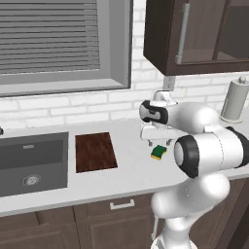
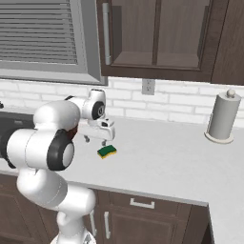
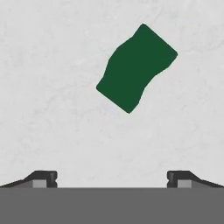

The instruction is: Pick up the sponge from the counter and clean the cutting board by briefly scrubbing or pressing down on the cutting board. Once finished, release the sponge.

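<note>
The sponge, green on top and yellow below, lies on the light counter to the right of the dark reddish-brown cutting board. My gripper hangs just above the counter, pointing down, a little back from the sponge. Its jaws stand wide open with nothing between them. In the hand view the sponge appears as a dark green slanted block, above and slightly right of the gap between the fingertips, apart from both.
A dark grey sink basin is recessed left of the board. A paper towel roll stands at the back right by the brick wall. Dark wall cabinets hang overhead.
</note>
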You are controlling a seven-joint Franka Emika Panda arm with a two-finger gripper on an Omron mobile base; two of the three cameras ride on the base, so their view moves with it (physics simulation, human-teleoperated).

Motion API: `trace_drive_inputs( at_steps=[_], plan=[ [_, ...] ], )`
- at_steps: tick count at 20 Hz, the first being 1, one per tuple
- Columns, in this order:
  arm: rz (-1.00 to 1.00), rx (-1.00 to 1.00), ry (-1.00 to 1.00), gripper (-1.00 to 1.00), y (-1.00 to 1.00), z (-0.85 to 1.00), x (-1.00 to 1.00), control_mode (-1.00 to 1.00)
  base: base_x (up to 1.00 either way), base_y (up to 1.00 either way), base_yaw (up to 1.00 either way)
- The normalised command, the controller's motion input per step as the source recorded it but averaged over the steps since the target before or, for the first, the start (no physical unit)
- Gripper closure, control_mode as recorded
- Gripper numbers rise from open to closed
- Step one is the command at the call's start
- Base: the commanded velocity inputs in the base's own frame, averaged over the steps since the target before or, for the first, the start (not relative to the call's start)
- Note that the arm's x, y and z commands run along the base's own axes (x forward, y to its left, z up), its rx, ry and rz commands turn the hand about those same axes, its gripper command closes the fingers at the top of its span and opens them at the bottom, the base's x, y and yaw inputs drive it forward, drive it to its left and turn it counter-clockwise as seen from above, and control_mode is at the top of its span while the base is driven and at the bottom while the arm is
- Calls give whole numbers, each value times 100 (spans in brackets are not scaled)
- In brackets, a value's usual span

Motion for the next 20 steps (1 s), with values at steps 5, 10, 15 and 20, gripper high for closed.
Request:
trace_drive_inputs(
  at_steps=[5, 10, 15, 20],
  plan=[
    [-3, 0, 0, -100, -6, -4, 0, -100, 0, 0, 0],
    [-7, 0, 4, -100, -11, -4, 0, -100, 0, 0, 0],
    [-5, 0, 13, -100, 0, -36, 18, -100, 0, 0, 0],
    [-9, 0, 17, -100, -5, -17, 27, -100, 0, 0, 0]
  ],
)
